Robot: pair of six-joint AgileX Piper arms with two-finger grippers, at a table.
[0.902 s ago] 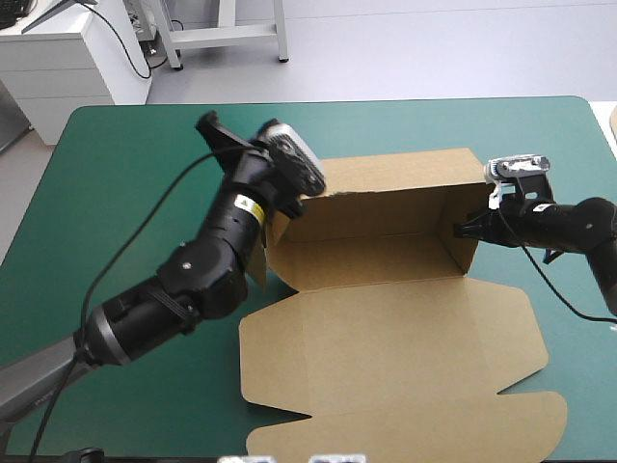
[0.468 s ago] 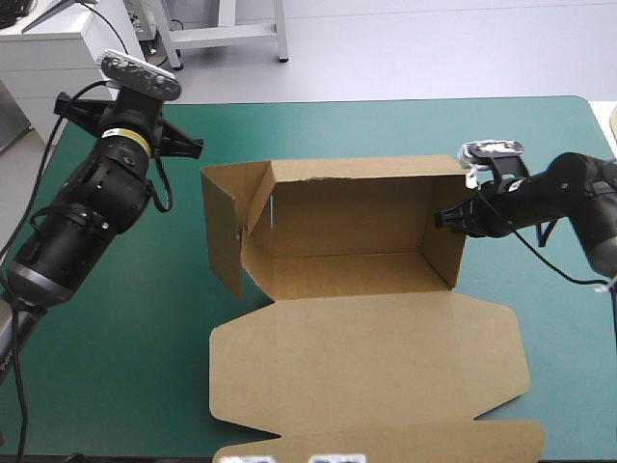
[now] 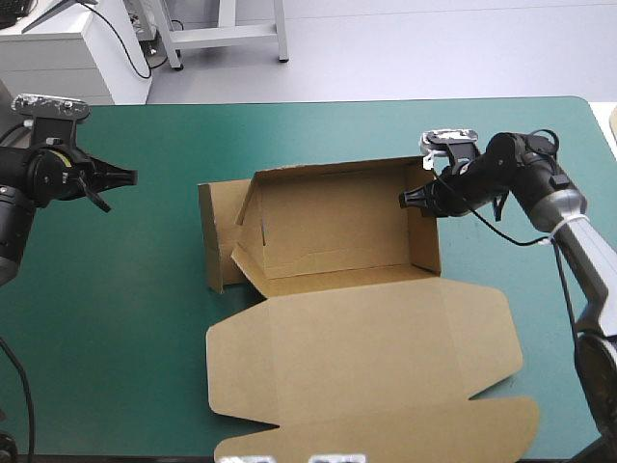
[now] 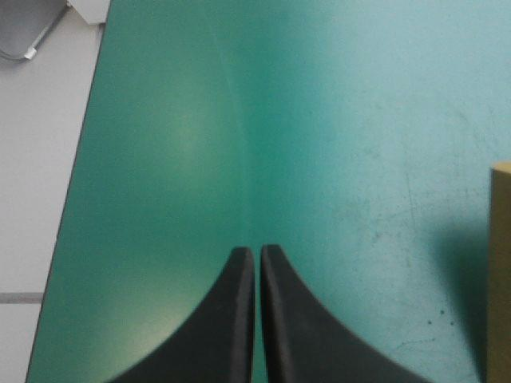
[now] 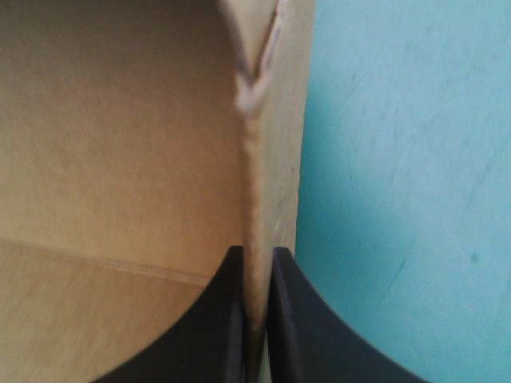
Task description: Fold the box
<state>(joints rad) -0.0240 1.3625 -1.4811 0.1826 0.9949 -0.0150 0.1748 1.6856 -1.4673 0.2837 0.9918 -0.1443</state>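
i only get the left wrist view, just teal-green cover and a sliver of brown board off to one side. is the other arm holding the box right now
observer: yes, the right gripper is shut on the box, pinching its right end wall, which stands upright.
operator: ok is the lid up or down
observer: down, the lid lies flat on the teal-green cover toward the near edge, so the tray is open.
operator: and that sliver i see, what is it
observer: it's the left end flap, standing upright but swung outward from the tray's left end.
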